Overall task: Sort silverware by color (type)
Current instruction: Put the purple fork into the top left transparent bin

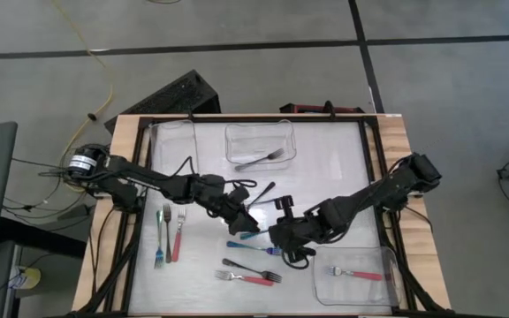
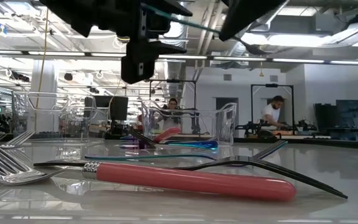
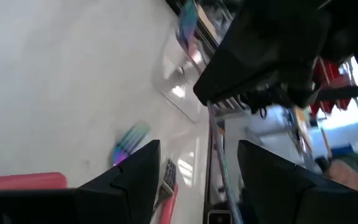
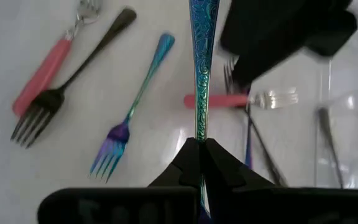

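The blue fork clamped in the right end effector runs off the wrist picture's edge, its tines unseen, while the left end effector covers part of a black fork from above.

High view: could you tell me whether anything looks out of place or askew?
Nothing looks spilled or damaged. A red fork and a teal fork lie side by side, unsorted, and the right gripper holds a blue fork off the table, the left gripper open nearby.
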